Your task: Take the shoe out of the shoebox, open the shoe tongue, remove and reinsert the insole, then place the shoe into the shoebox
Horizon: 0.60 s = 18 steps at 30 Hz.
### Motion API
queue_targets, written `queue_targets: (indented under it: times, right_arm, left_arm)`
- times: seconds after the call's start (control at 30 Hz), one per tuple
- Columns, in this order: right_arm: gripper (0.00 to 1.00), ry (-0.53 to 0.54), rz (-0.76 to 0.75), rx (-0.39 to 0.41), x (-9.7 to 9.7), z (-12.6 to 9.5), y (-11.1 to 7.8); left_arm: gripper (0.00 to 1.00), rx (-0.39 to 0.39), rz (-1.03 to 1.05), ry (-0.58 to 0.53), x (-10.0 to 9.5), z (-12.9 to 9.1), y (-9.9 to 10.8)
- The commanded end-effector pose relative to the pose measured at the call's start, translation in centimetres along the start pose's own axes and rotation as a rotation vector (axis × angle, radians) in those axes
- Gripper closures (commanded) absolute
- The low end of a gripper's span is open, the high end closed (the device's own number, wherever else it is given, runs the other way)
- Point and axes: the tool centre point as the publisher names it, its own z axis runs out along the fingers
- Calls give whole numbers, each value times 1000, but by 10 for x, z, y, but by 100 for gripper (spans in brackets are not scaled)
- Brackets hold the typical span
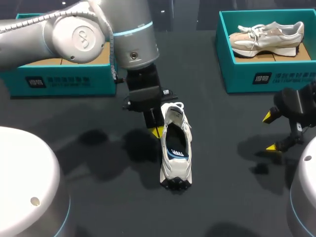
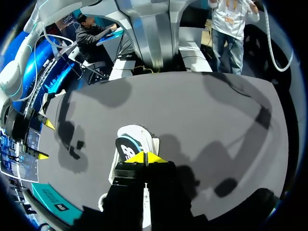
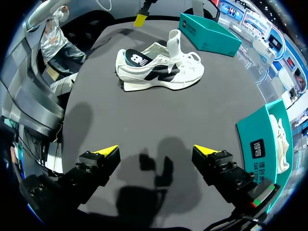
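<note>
So the white lace-up sneaker with black side markings (image 1: 175, 148) is out of its box and sits upright on its sole about mid-way across the black table (image 1: 108, 207). Its heel faces the robot and its toe points away. Its white tongue (image 3: 174, 41) is pulled up and stands pretty much vertical, and the dark insole (image 1: 177, 145) shows down in the opening. The left gripper (image 1: 157, 131) hangs just beside the sneaker's left flank. Its yellow tips are pressed together and nothing shows between them in its wrist view. Whether it actually touches the shoe is hard to call. The right gripper (image 3: 155, 151) sits well off to the right with its jaws spread wide and nothing in them, looking across at the sneaker from the side. The teal cardboard shoebox (image 1: 64, 79) is at the far left, partly behind the left arm, with brown card showing inside. A second teal shoebox (image 1: 276, 74) at the far right has a beige sneaker (image 1: 266, 37) lying in it.
</note>
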Motion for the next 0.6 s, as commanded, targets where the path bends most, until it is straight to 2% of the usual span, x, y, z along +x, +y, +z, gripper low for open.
queue_targets:
  times: [0.03, 0.6]
  right_arm:
    - [0, -3, 0, 2, 2, 0, 0]
    - [0, -3, 0, 2, 2, 0, 0]
  left_arm:
    - [100, 18, 6, 59, -14, 16, 10]
    - [100, 37, 100, 129, -29, 56, 13]
